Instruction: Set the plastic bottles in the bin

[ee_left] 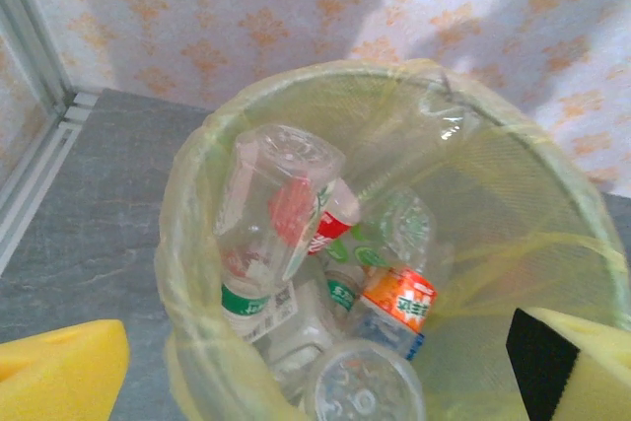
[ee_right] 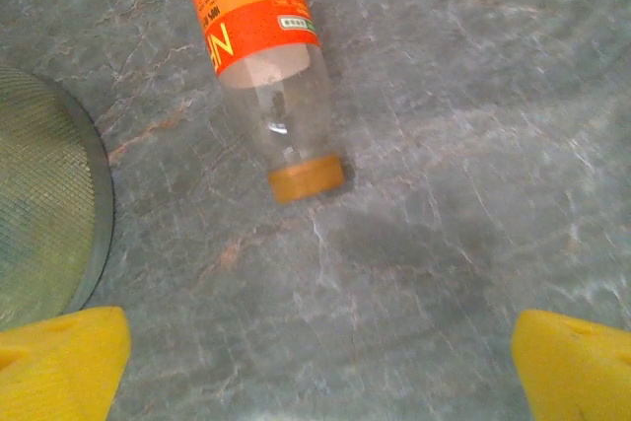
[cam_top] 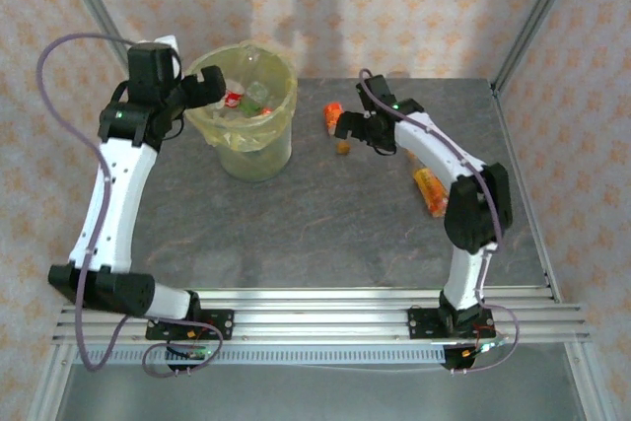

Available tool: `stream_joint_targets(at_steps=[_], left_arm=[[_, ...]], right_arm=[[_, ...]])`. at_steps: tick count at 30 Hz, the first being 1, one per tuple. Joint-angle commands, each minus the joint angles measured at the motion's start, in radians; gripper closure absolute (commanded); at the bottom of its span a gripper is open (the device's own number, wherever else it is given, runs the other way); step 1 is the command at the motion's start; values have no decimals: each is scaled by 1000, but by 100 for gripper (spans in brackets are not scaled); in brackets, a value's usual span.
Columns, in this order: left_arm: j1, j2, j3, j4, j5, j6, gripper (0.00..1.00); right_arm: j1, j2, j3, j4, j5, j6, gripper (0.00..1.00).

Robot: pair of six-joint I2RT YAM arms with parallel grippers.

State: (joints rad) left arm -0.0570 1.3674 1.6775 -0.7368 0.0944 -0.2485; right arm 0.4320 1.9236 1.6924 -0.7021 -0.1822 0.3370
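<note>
Top external camera shows me the bin [cam_top: 254,155] at the far left of the tabletop [cam_top: 325,234], with my left tool [cam_top: 207,86] hanging over its rim. I think it is there because that is the spot for letting a bottle drop in. On the left wrist camera its yellow pads [ee_left: 59,377] stand wide apart with nothing between them, so it is open and holds nothing. A thin yellow-green bag [ee_left: 197,184] lines the bin and folds over the rim, which keeps the inside clean. Down in the bag I see a pile of bottles [ee_left: 335,313]: a big clear one with a red label [ee_left: 281,199] leaning on the wall, one with an orange label [ee_left: 396,298], and some with green labels. There looks to be room for more. My right tool [cam_top: 347,127] hovers right of the bin, open wide and holding nothing. On the right wrist camera, an orange bottle [ee_right: 261,36] lies on its side with its cap [ee_right: 308,177] pointing at me. It is ahead of the pads, not between them, so I would need to reach forward and down. A second orange bottle [cam_top: 429,189] lies by the right arm's elbow.
</note>
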Motion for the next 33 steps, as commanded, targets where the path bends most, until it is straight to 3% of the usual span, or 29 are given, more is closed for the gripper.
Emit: stream_joint_targets(at_steps=[1, 7, 17, 28, 33], left_arm=[[2, -77, -84, 123, 23, -59, 0], [2, -145, -160, 145, 22, -75, 0], [2, -163, -181, 144, 32, -78, 0], [2, -158, -174, 134, 19, -70, 0], [2, -158, -173, 134, 23, -71, 0]], right_arm=[[11, 91, 102, -66, 3, -74, 1], [13, 247, 244, -118, -9, -141, 0], [13, 382, 322, -125, -8, -195, 5], [13, 446, 355, -85, -41, -209, 17], [13, 472, 373, -74, -53, -211, 27]])
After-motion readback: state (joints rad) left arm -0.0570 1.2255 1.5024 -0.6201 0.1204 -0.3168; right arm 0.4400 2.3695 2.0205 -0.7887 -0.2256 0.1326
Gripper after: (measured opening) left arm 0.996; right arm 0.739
